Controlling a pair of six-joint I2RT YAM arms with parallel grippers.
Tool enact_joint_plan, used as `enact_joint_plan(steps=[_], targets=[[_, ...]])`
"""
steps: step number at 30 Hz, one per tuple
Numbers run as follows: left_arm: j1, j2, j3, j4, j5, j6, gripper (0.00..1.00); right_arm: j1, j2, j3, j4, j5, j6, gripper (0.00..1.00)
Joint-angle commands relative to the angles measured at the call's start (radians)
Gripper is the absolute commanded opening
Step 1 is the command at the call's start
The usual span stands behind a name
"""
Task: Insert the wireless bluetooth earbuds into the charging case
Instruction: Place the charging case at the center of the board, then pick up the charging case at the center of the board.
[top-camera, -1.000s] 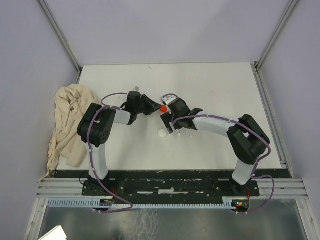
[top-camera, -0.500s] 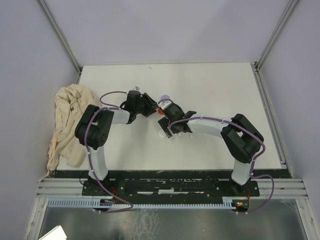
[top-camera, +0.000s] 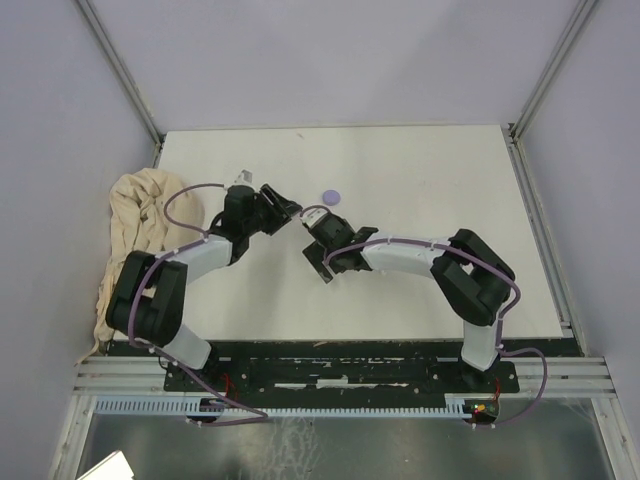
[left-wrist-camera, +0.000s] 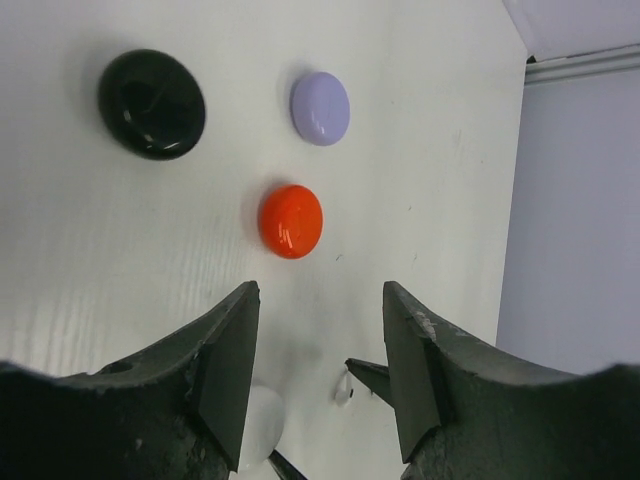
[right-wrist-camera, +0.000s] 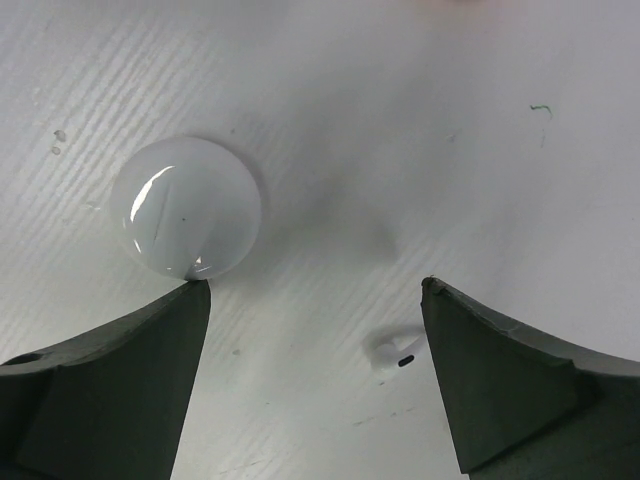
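Between the parted fingers of the right end effector (right-wrist-camera: 315, 285), a tiny white stemmed plastic earbud (right-wrist-camera: 397, 352) lies on the white bench (right-wrist-camera: 480, 120), close to 1 finger; a glossy white round disc (right-wrist-camera: 187, 207) sits just beside the other. The left end effector (left-wrist-camera: 320, 290) is open and empty, near a black disc (left-wrist-camera: 152, 104), a lilac disc (left-wrist-camera: 320, 108) and a red-orange disc (left-wrist-camera: 291, 221).

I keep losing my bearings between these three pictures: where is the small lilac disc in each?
Top view: the lilac disc lies on the white table, just above the picture's centre.
Left wrist view: top middle, beyond the red disc, right of the black disc.
Right wrist view: not in it.
Landmark shared by both wrist views: the white disc, at the left one's bottom edge, upper left in the right one.
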Motion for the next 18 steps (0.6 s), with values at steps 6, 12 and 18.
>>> enact_joint_plan(steps=[6, 12, 18], targets=[[0.074, -0.231, -0.139, 0.010, -0.026, 0.028, 0.60, 0.034, 0.033, 0.082, 0.010, 0.037, -0.010, 0.94], [0.097, -0.258, -0.179, 0.035, 0.008, 0.011, 0.60, 0.034, 0.043, 0.089, 0.033, 0.019, -0.053, 0.95], [0.113, -0.259, -0.199, 0.059, 0.037, 0.001, 0.60, 0.034, 0.051, 0.098, 0.063, -0.045, -0.082, 0.94]])
